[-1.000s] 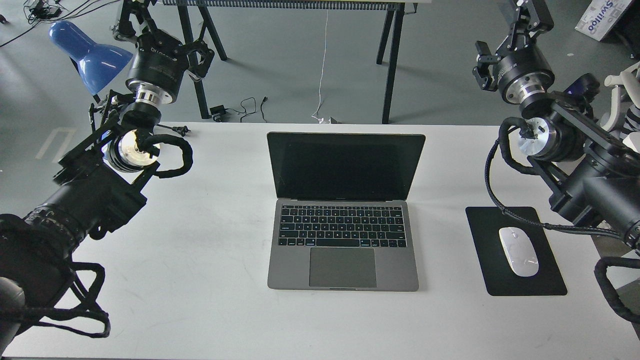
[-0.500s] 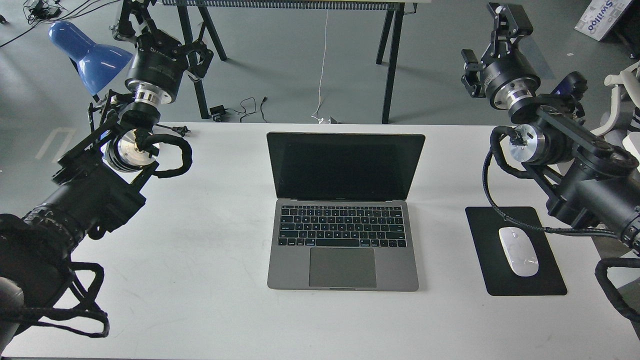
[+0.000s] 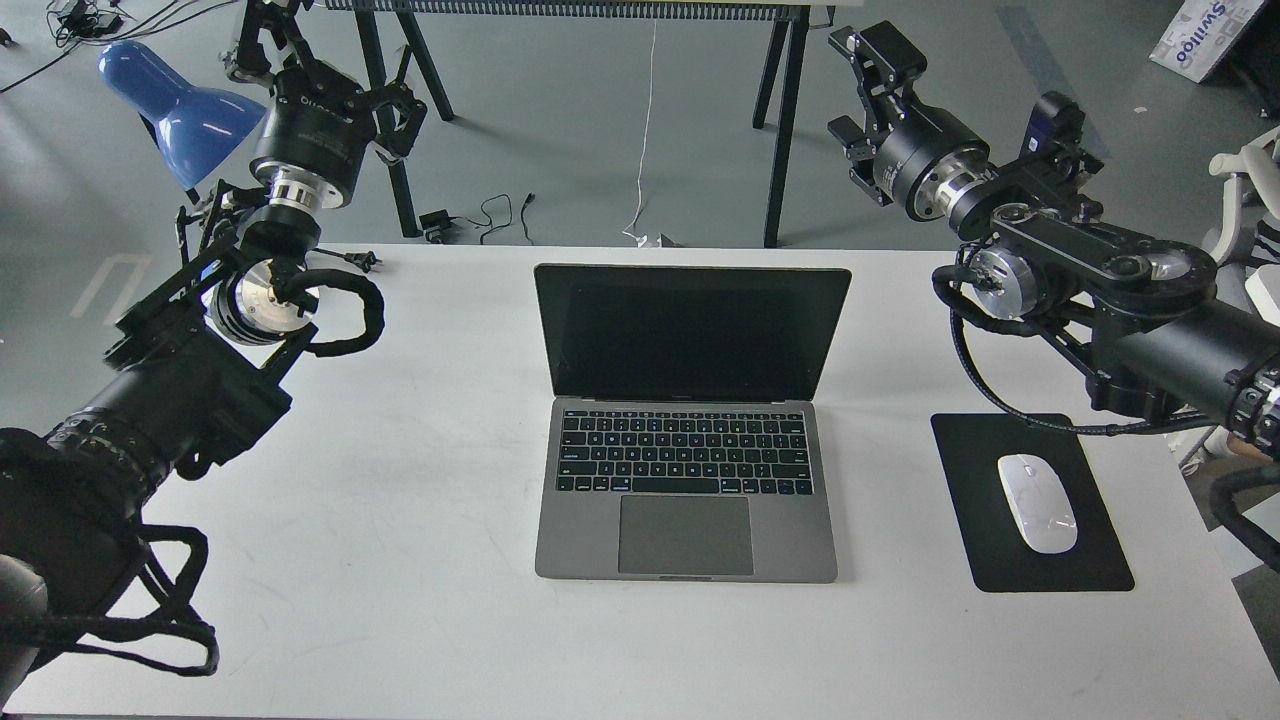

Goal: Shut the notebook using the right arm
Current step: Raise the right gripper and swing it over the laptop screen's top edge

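The notebook (image 3: 688,420), a slim space-grey laptop with black keys and a dark screen, lies open in the middle of the white table (image 3: 420,560), its screen upright and facing me. My right arm (image 3: 1090,270) comes in from the right, above the table's far right corner. Its gripper (image 3: 875,55) points up and to the left, beyond the table's far edge, above and to the right of the screen's top right corner and apart from it. My left gripper (image 3: 265,35) is raised at the far left by the blue lamp. Both grippers' fingers can be told apart.
A black mouse pad (image 3: 1030,505) with a white mouse (image 3: 1037,516) lies right of the notebook, under my right arm. A blue lamp (image 3: 180,105) stands at the far left. Black table legs (image 3: 785,110) and cables on the floor lie behind the table.
My right arm has swung to the left, and its gripper has moved from the far right toward the space behind the notebook's right corner. The notebook and left arm have not moved.
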`<state>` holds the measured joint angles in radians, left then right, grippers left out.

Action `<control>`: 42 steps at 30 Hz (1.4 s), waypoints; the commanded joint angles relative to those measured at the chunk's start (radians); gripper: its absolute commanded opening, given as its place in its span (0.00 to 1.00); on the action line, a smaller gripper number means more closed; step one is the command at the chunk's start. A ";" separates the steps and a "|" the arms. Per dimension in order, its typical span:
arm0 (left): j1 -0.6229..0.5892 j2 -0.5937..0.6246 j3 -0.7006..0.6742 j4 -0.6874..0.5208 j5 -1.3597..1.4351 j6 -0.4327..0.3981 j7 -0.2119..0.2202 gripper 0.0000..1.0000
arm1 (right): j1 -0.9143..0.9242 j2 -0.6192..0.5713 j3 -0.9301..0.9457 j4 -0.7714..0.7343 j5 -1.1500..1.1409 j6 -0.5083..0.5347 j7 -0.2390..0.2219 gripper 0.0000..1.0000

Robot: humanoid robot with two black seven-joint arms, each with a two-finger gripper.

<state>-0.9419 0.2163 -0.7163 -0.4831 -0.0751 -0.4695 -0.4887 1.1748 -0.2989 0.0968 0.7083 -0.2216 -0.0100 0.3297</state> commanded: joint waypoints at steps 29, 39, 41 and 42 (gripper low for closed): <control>0.000 0.000 0.000 0.000 -0.002 0.002 0.000 1.00 | 0.040 0.044 -0.278 0.062 -0.071 0.088 -0.026 0.98; 0.000 0.000 0.000 0.000 -0.002 0.002 0.000 1.00 | 0.066 -0.031 -0.370 0.206 -0.108 0.093 -0.029 0.98; 0.000 0.002 0.000 0.000 0.000 0.002 0.000 1.00 | 0.077 -0.052 -0.373 0.226 -0.108 0.093 -0.029 0.98; -0.001 0.002 0.000 0.001 0.000 0.002 0.000 1.00 | 0.080 -0.066 -0.376 0.240 -0.110 0.093 -0.029 0.98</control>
<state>-0.9418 0.2164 -0.7164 -0.4832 -0.0753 -0.4678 -0.4887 1.2426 -0.3315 -0.2702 0.9138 -0.3285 0.0830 0.3002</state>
